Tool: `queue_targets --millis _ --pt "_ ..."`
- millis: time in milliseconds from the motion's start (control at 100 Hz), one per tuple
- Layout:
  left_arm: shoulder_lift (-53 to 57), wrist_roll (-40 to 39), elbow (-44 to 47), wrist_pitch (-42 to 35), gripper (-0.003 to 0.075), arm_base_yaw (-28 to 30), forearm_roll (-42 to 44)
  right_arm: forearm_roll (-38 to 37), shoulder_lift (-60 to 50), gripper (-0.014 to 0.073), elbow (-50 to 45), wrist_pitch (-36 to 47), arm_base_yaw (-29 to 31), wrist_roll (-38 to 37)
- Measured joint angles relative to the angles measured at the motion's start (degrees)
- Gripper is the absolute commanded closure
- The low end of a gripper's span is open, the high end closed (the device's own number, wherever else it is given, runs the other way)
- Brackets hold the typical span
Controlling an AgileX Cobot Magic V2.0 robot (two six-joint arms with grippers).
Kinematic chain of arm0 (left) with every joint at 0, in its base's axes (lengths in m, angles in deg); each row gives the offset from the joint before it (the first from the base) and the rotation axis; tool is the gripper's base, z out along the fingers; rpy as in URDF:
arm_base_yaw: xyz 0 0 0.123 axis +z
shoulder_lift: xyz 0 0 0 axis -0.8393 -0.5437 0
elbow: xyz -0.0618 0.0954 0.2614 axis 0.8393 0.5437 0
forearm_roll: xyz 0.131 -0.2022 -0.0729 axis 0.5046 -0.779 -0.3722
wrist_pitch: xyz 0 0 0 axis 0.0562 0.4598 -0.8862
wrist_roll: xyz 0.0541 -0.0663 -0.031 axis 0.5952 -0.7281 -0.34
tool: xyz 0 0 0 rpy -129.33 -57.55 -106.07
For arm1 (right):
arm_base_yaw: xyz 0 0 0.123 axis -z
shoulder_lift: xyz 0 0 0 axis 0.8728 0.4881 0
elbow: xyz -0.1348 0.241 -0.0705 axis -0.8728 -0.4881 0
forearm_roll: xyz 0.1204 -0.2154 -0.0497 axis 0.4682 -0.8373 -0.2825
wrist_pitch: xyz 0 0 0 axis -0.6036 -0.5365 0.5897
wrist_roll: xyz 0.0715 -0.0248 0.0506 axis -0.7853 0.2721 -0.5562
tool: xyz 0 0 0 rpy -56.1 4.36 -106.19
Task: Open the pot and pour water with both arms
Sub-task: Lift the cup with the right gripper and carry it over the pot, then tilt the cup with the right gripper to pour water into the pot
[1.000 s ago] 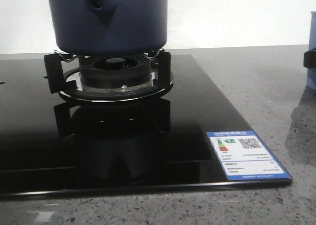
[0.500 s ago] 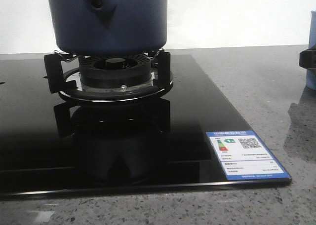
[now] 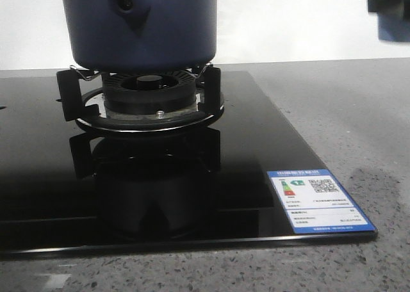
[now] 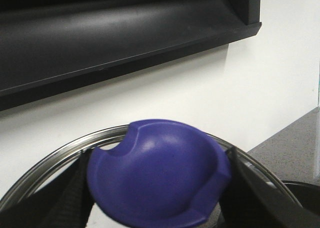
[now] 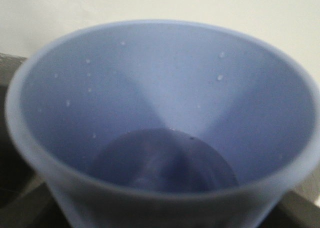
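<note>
The dark navy pot (image 3: 141, 26) stands on the burner's supports at the upper left of the front view, its handle lug (image 3: 128, 4) facing me; its top is cut off by the frame. In the left wrist view my left gripper (image 4: 160, 188) is shut on the lid's blue knob (image 4: 157, 175), with black fingers (image 4: 65, 198) on both sides and the lid's metal rim (image 4: 55, 155) behind. My right gripper (image 3: 386, 0) shows at the front view's top right corner, holding a pale blue cup (image 5: 165, 113) off the counter. Water (image 5: 165, 160) lies in the cup's bottom.
A black glass hob (image 3: 51, 196) with a burner ring (image 3: 150, 93) covers the left and middle. A blue-edged label (image 3: 318, 201) sits at its front right corner. Grey speckled counter (image 3: 359, 113) runs to the right. A dark hood (image 4: 115, 28) hangs on the white wall.
My right gripper has risen with the pale blue cup from the counter at the right edge to the top right corner. The pot has not moved.
</note>
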Motion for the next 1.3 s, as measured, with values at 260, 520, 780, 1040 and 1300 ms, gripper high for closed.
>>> queue_targets --millis 260,520,780,1040,1300 --pt "0.00 0.00 0.00 0.00 0.0404 0.00 0.00 -7.91 1.47 0.0325 18.00 -19.19 -7.86 0.00" --pt "0.00 0.00 0.00 0.00 0.0404 0.00 0.09 -20.15 10.00 0.0325 31.18 -28.76 -16.75 0.00" --pt "0.00 0.00 0.00 0.00 0.0404 0.00 0.09 -37.81 18.50 0.0326 39.91 -31.05 -21.79 0.09" --pt "0.00 0.00 0.00 0.00 0.0404 0.00 0.09 -58.66 21.06 0.0326 40.98 -29.19 -22.47 0.09" --pt "0.00 0.00 0.00 -0.10 0.0404 0.00 0.09 -72.78 21.55 0.0326 40.98 -27.55 -22.47 0.25"
